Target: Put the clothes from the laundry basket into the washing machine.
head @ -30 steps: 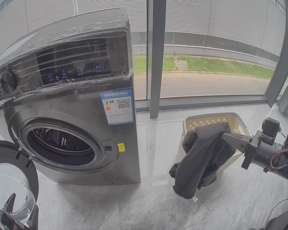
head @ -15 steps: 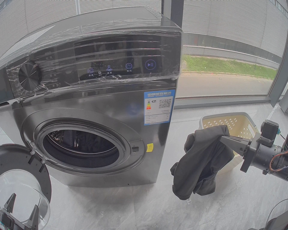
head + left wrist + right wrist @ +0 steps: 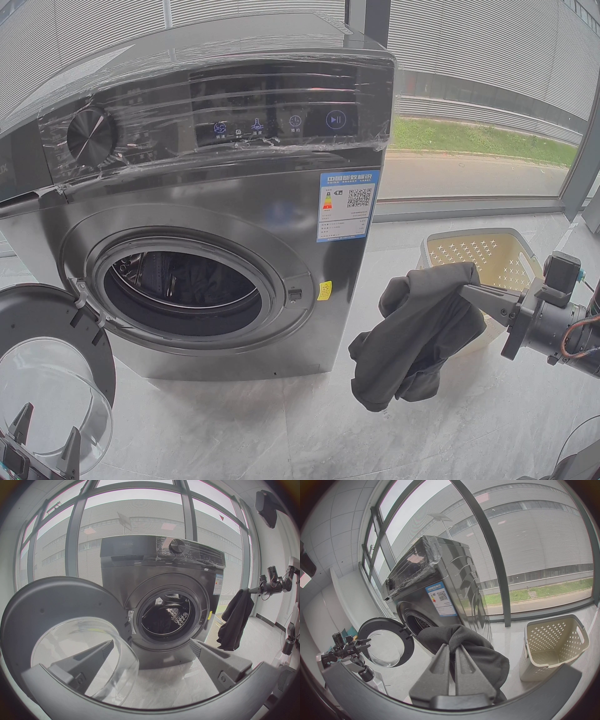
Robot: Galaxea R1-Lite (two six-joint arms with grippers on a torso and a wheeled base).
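Garment (image 3: 412,331) pinched in right claw (image 3: 464,289) hides part of laundry basket (image 3: 497,255); left claw (image 3: 50,424), spread, partly cropped.

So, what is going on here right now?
The right gripper is shut on a dark garment, which hangs in the air between the laundry basket and the washing machine. The machine's door is open. The left gripper is open, low by that door.
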